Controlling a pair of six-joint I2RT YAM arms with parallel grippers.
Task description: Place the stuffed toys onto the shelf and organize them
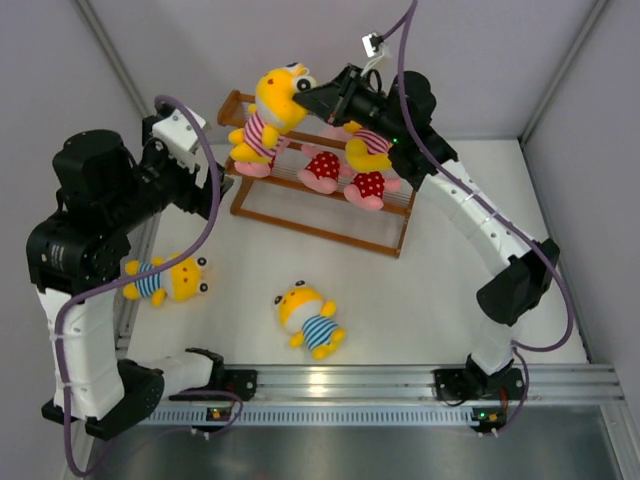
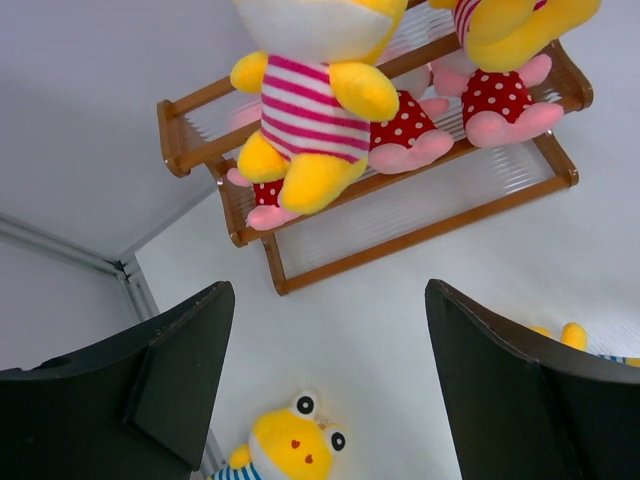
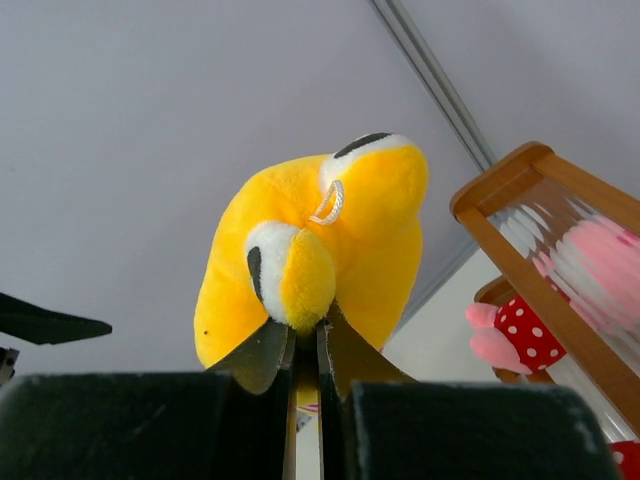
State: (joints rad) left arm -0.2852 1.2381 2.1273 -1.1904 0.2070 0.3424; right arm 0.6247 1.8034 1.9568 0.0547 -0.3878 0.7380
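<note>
Yellow plush in a pink-striped shirt [image 1: 262,128] hangs head-up, its long axis near vertical and its feet down over the left end of the wooden shelf [image 1: 322,224]. The right gripper [image 1: 312,98] is clenched on its head. The left gripper [image 2: 330,345] is spread wide, holding nothing.

Setting: robotics laboratory, enclosed test cell. Evidence: flat white tabletop [image 1: 430,300]; plain pale grey panel walls [image 1: 480,60] joined by slim metal corner struts [image 1: 562,70]; ribbed silver aluminium rail [image 1: 350,380] along the near edge, carrying two black-and-white jointed robot arms, left [image 1: 90,230] and right [image 1: 480,225]; purple cables [image 1: 400,60] looped along both arms.
</note>
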